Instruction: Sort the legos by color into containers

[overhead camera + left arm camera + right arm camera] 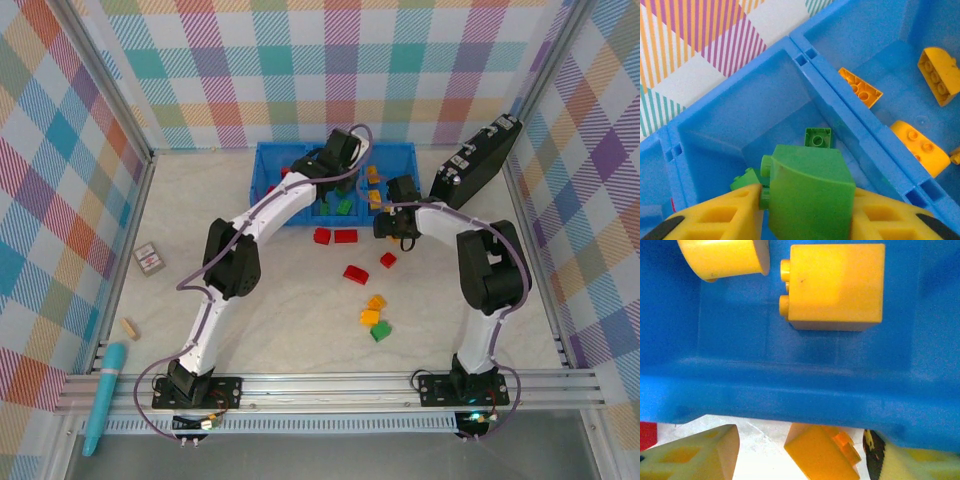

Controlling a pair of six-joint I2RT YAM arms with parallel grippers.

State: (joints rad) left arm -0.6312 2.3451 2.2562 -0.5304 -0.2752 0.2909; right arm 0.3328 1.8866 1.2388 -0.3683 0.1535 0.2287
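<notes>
- The left gripper is clamped on a big green brick, with a yellow finger pressed to each side. It hangs over the middle compartment of the blue tray.
- Down in that compartment a small green brick lies upside down, close to the dividing wall. Another green piece peeks out beside the left finger.
- Across the divider, the right-hand compartment holds yellow and orange bricks.
- The right gripper sits low, just outside the tray's near wall, over the table.
- Its fingers stand wide, with an orange brick between them. Bare table shows between this brick and the left finger, so it is not gripped. I cannot tell whether the right finger touches it.
- Just over that wall, inside the tray, lie a square yellow brick and a rounded yellow one.
- On the table just in front of the tray, two red bricks lie side by side, and two more red ones lie a little nearer.
- Nearer still is a small cluster of orange, yellow and green.
- A black case leans at the right wall, a grey card lies far left, and a teal pen lies at the near-left corner.
</notes>
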